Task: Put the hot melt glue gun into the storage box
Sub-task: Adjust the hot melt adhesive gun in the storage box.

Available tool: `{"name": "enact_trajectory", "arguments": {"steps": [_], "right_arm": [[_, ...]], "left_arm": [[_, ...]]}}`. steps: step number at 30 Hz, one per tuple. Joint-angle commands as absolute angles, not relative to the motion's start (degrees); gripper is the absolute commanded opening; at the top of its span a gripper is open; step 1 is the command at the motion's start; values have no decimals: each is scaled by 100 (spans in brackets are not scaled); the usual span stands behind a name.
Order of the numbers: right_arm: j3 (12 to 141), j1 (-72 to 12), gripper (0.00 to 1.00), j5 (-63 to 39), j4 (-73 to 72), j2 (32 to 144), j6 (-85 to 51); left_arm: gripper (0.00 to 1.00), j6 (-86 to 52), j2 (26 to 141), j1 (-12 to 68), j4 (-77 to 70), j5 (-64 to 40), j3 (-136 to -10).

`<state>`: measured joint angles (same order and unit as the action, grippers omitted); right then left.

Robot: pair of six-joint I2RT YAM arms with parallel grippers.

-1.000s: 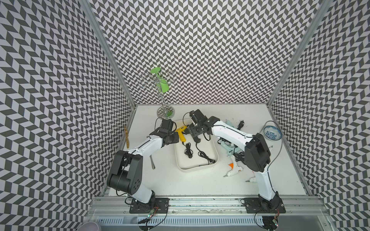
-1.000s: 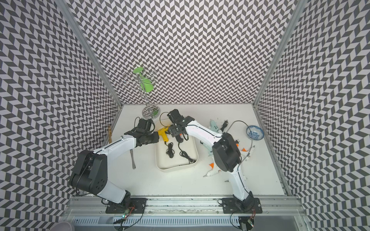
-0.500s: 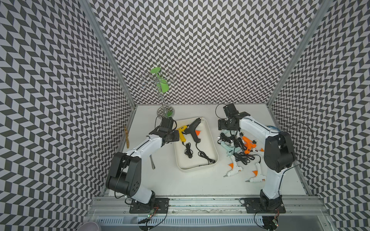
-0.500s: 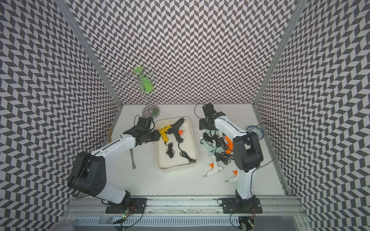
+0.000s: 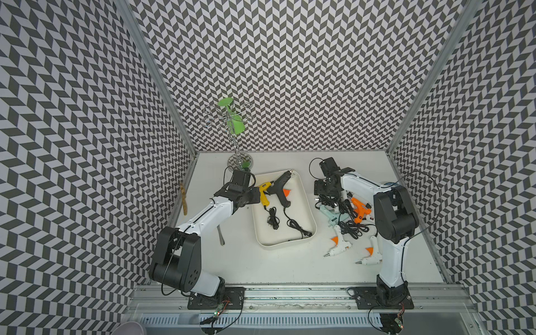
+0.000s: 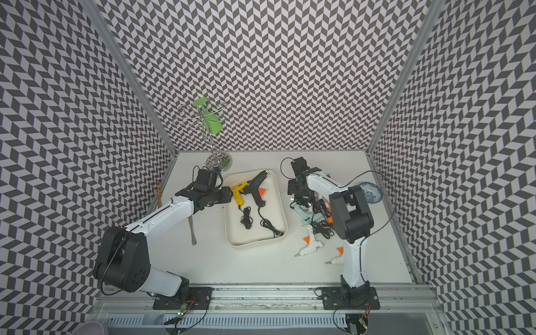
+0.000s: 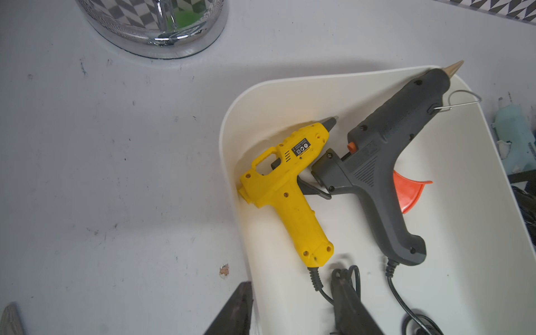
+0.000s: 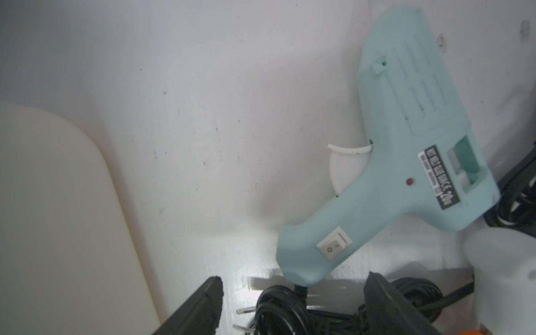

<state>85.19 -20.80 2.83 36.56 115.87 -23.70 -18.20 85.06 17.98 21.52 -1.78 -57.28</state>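
**Glue guns: two in the storage box [image 5: 278, 245], the rest out on the table [image 5: 261, 266]**

We see the yellow glue gun [image 5: 264, 193] lying flat in the far left corner of the box, its back end against the wall. The dark grey glue gun [image 5: 280, 188] lies just beside it, with its nozzle tip up at the far rim. Both cords trail toward the near end of the box.

Our left gripper [image 5: 253, 195] hangs at the box's left wall with its jaws parted. In the left wrist view one finger [image 7: 235, 313] is outside the wall and the other is inside, by the yellow gun's cord. They grip nothing.

Our right gripper [image 5: 326, 197] is over the table, to the right of the box, with its jaws wide. In the right wrist view the black cord bundle [image 8: 278, 307] of one mint glue gun [image 8: 406, 162] lies between the fingers. We cannot tell whether they touch it.

Two mint guns lie flat on the table near the box. On their far side from the box lies the orange glue gun [image 5: 359, 207]. Nearer the rail are two white glue guns [image 5: 338, 246] with orange triggers. All of these lie outside the box among tangled black cords.

In a top view, a blue-patterned bowl [image 6: 372, 191] sits beside the right arm.
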Motion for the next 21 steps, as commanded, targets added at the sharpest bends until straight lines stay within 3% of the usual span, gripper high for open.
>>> {"name": "enact_trajectory", "arguments": {"steps": [1,8,11,21], "right_arm": [[8517,-2114,77,98,3113,11213,-2427],[9344,-2997,70,687,3148,11039,-1600],[9614,-3367,63,663,3115,11206,-1433],[9972,-3727,57,90,2711,12233,-1699]], "left_arm": [[50,-1742,8380,1819,2072,-165,-5679],[49,-1706,8684,1837,2218,-177,-5731],[48,-1700,8808,1836,2259,-161,-5724],[42,-1736,9033,1837,2219,-224,-5669]]}}
